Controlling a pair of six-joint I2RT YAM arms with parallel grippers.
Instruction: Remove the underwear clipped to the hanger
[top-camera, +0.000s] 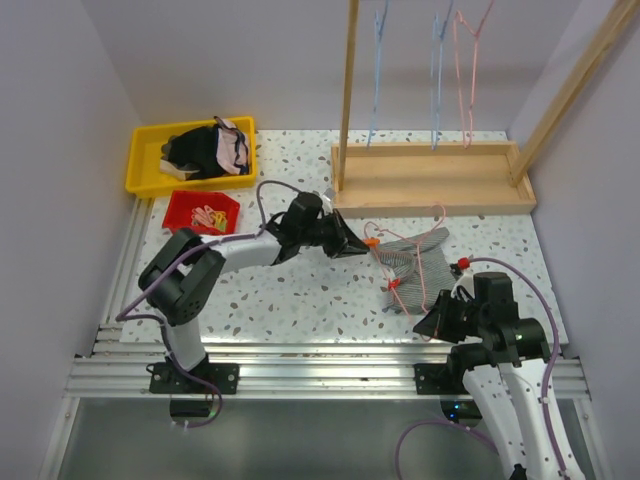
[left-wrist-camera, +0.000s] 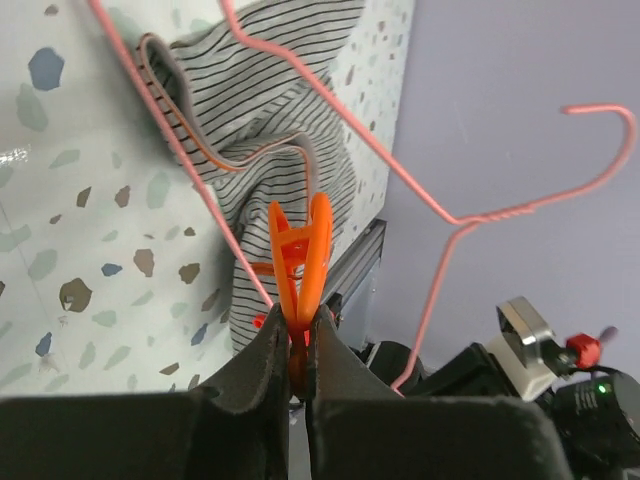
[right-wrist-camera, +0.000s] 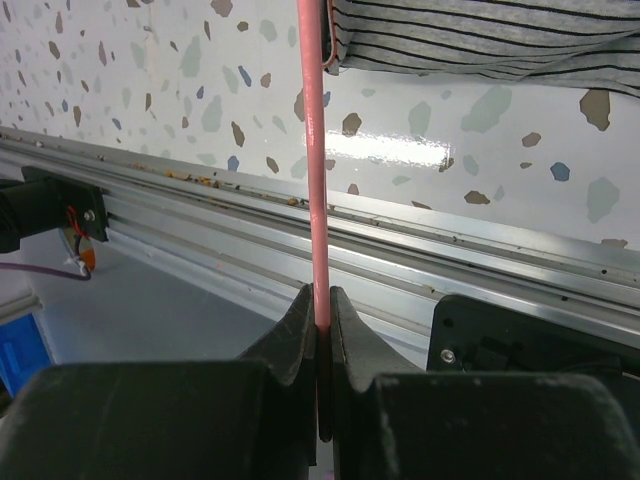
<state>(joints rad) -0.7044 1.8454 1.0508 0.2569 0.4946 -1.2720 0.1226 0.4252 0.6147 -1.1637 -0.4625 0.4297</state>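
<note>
White link tubes and black joint housings on left arm (top-camera: 240, 250) and right arm (top-camera: 505, 335); matte black wedge fingers (left-wrist-camera: 250, 390); purple cables (top-camera: 262, 196) looping alongside each.

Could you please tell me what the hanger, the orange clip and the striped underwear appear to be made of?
The hanger: thin wire, probably metal under a glossy pink coating; its neck is twisted. The orange clip: likely moulded plastic, smooth, slightly shiny. The striped underwear: soft knit fabric, matte; it folds and creases.
</note>
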